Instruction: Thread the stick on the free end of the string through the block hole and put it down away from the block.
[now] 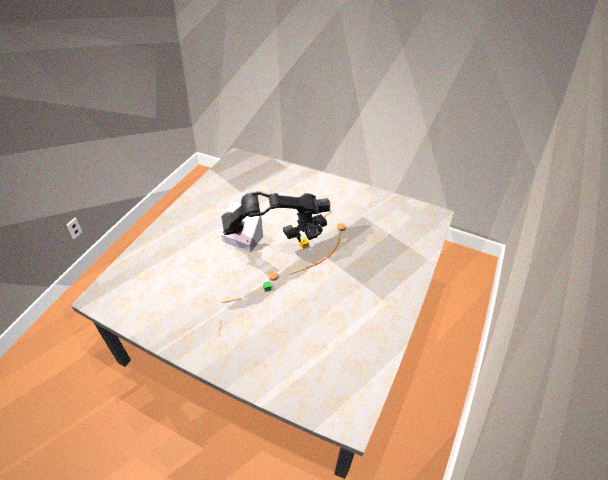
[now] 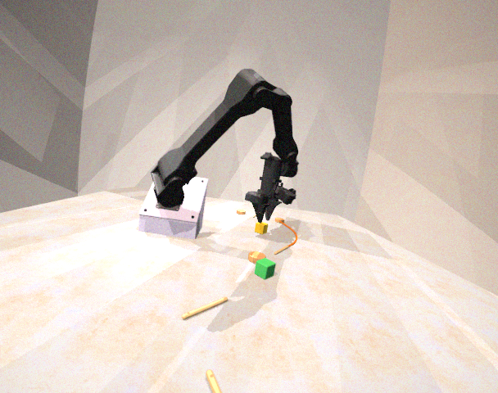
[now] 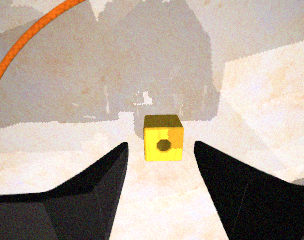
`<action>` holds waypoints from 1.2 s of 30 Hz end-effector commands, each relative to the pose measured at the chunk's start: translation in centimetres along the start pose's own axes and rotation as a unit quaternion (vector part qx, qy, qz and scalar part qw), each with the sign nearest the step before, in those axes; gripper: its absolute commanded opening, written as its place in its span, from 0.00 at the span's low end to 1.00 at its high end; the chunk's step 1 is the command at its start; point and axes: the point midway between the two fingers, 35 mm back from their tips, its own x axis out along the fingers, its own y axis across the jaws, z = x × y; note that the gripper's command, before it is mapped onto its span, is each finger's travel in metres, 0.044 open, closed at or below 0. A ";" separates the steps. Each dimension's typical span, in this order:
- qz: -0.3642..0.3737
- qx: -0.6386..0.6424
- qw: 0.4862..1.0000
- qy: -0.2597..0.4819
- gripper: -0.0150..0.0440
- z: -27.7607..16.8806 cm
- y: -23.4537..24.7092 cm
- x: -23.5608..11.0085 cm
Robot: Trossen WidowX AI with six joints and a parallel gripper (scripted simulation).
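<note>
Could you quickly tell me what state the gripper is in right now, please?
Gripper: partly open, holding nothing; its fingers flank the yellow block without touching it.

Gripper low over yellow block, jaws half open, nothing between them, gap each side of block in wrist view. Orange string curves just right of block, button near it, so tight on that side. Another round disc and green cube crowd path toward front. Loose stick further out, well apart. Arm base blocks left rear. Table wide open toward front right.
</note>
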 end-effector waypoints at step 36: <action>-0.003 -0.001 1.000 0.001 0.25 -0.1 -0.2 1.6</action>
